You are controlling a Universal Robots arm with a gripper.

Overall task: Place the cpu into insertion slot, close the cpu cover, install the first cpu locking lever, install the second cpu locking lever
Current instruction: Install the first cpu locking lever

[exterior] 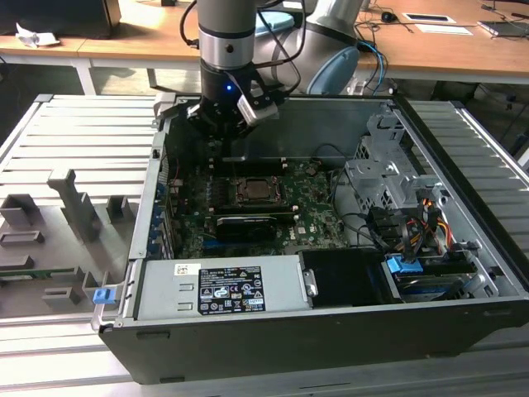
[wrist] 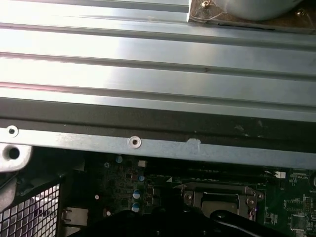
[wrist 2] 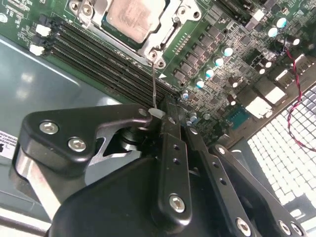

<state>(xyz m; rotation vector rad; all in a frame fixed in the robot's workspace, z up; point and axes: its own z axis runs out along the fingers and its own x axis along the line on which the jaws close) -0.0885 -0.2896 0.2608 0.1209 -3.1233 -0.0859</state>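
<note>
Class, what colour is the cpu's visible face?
Pinkish tan; the cpu shows best in the second wrist view.

Harsh glare on ribbed metal panel [wrist: 148,54], dim shadowed motherboard [wrist: 123,190].

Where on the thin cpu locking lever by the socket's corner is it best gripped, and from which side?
Probably near the free tip of the cpu locking lever, away from the insertion slot: it is a thin bare wire reaching out over the memory slots, so pinch across it there, coming from above those slots, where the end effector sits.
</note>
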